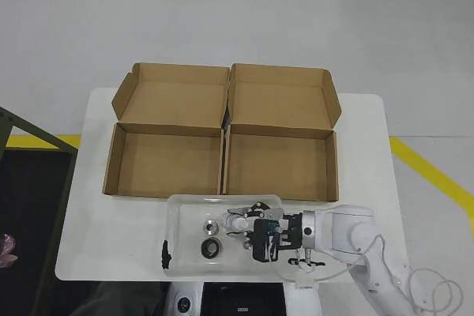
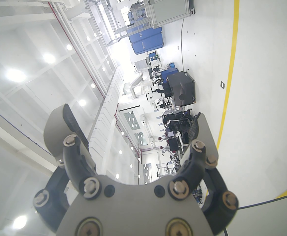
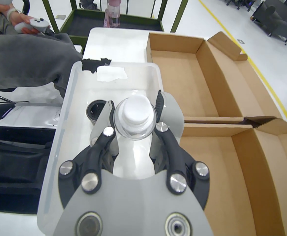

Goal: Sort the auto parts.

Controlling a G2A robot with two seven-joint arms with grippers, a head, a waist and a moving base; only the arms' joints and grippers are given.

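Top view first: the clear bin [image 1: 191, 217] sits at the near edge of the worktop [image 1: 363, 142], with two open cardboard boxes [image 1: 166, 162] side by side just behind it. Our right pincer [image 1: 235, 220] is raised over the bin, near a black ring [image 1: 212, 250] and a small silver ring [image 1: 211, 229]. Left wrist view: the left pincer [image 2: 133, 119] is spread wide with nothing in it, aimed up at the room. Right wrist view: the right one is clamped on a white-capped clear bottle [image 3: 136, 117] over the bin, fingers [image 3: 104, 121] pressing its body from both sides. We reckon it's light, rigid and pretty slick, so squeezing across that body beats grabbing the narrow cap.
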